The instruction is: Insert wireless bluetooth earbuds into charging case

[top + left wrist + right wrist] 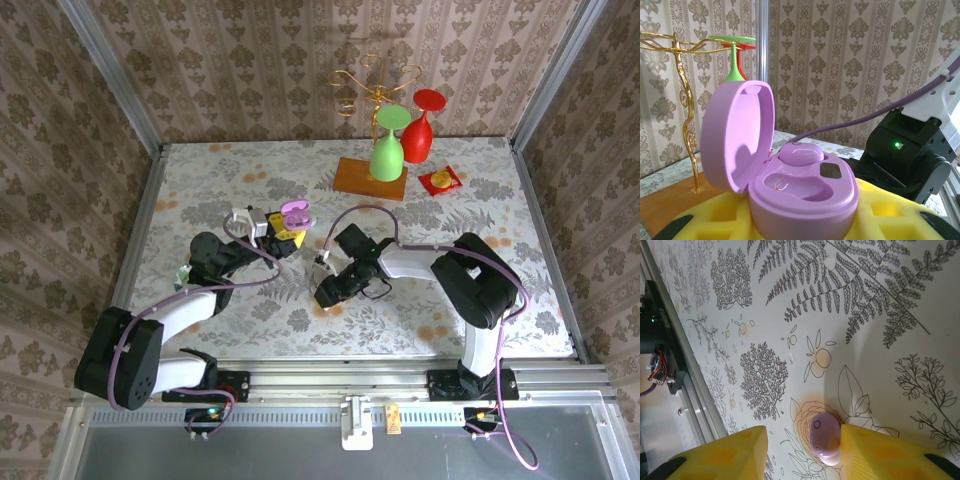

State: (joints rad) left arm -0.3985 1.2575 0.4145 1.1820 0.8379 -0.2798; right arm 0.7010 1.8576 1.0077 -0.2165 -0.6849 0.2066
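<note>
The purple charging case (805,192) is open, its lid (737,135) tipped up to the left. One purple earbud (801,154) sits in its far slot, and the near slot (795,185) is empty. My left gripper (805,222) is shut on the case's base with its yellow pads (900,212), holding it above the table (295,215). A second purple earbud (825,437) lies on the floral table. My right gripper (802,450) stands open astride it. The right pad (880,455) touches the earbud, while the left pad (735,452) is a gap away. From above, the right gripper (322,292) points down at mid-table.
At the back hang a green glass (388,150) and a red glass (420,125), upside down, from a gold rack on a wooden board (370,178), with an orange packet (440,180) to the right. The metal table rail (690,380) runs left of the earbud.
</note>
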